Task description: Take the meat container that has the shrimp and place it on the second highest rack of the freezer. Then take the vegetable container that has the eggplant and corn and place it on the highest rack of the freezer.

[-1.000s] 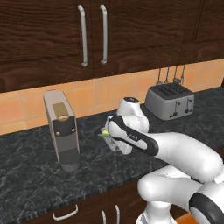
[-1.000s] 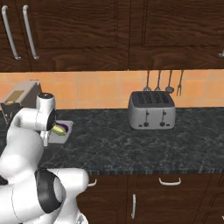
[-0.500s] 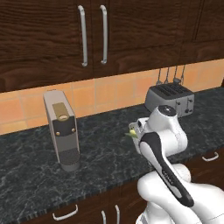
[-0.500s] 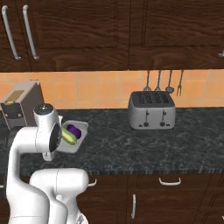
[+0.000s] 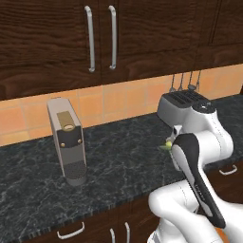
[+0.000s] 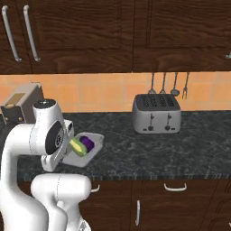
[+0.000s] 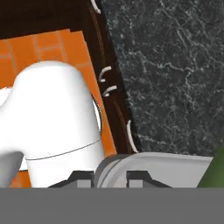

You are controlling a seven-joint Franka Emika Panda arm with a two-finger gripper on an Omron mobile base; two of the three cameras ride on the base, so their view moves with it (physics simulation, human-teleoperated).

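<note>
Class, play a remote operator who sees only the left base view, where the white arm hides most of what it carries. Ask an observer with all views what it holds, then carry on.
Operator: What is the arm carrying?
Observer: A shallow grey container with a yellow-green corn cob and a purple eggplant inside.
Operator: Is the gripper closed on it?
Observer: Yes; in the hand view the gripper pinches the container's rim between its dark fingertips.
Operator: Is it resting on the counter?
Observer: No; in the right base view it hangs tilted above the front edge of the black speckled counter.
</note>
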